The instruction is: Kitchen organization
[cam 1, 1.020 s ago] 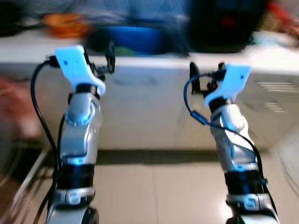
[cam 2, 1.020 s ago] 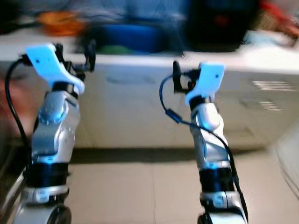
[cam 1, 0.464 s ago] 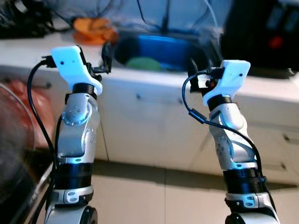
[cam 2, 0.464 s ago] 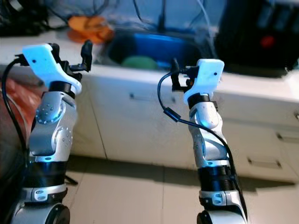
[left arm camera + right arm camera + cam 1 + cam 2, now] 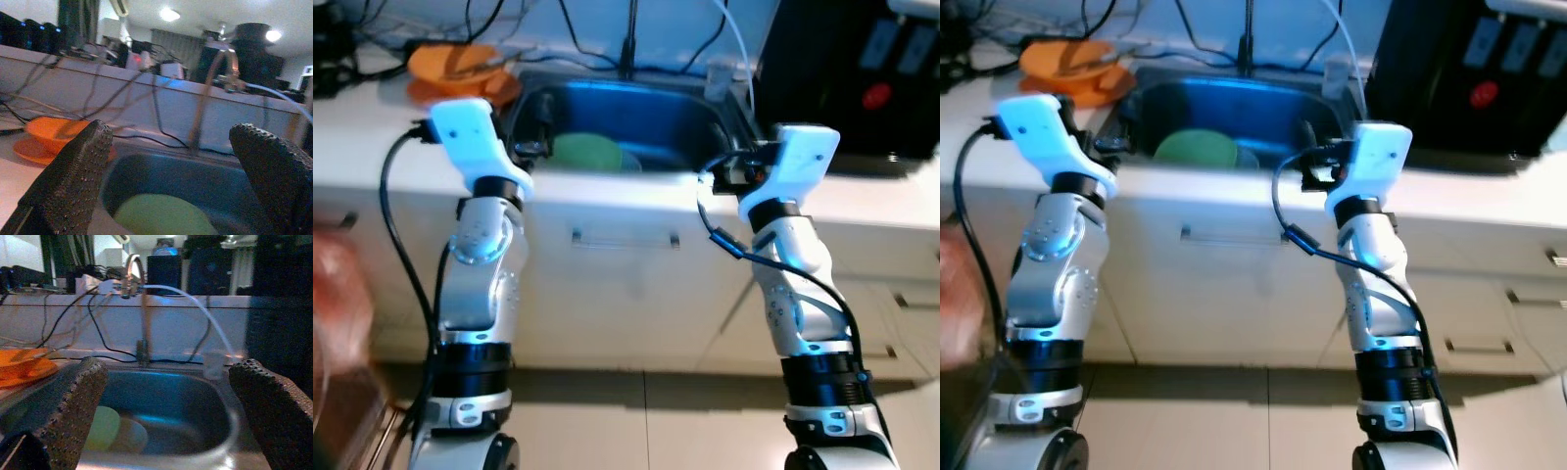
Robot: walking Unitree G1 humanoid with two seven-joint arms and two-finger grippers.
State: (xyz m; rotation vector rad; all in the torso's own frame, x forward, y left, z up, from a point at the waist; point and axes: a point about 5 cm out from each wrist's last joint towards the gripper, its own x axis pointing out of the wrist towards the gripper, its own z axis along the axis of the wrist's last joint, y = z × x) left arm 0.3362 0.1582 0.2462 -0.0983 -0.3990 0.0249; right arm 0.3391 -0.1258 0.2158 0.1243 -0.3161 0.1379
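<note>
A: Now logging arm positions. Both arms are raised in front of the counter (image 5: 372, 162), facing the sink (image 5: 636, 113).

B: Left gripper (image 5: 176, 166)?

A: It sits at the sink's near left rim, fingers (image 5: 68, 181) spread wide, nothing between them. Along its fingers the wrist camera looks over a green plate (image 5: 164, 215) lying in the basin, with the tap (image 5: 215, 83) behind.

B: Right gripper (image 5: 176, 411)?

A: At the near right rim of the sink, jaws likewise wide apart and empty. Its wrist view shows the tap (image 5: 139, 308) with a thin white hose (image 5: 200, 313) arcing off it, and a pale dish (image 5: 129, 433) touching the green plate on the basin floor.

B: Location of the green plate overall?

A: In the head views it lies in the left half of the sink (image 5: 1197, 149), close to the front wall, between the two grippers but nearer the left one.

B: Anything else on the counter?

A: An orange dish (image 5: 460, 70) left of the sink, near the back wall, with dark cables (image 5: 578, 29) running behind it. A large black appliance (image 5: 852, 69) with a red dot stands to the right of the sink. White cabinet fronts with a bar handle (image 5: 625, 238) below. A blurred reddish object at the far left edge; cannot identify.
</note>
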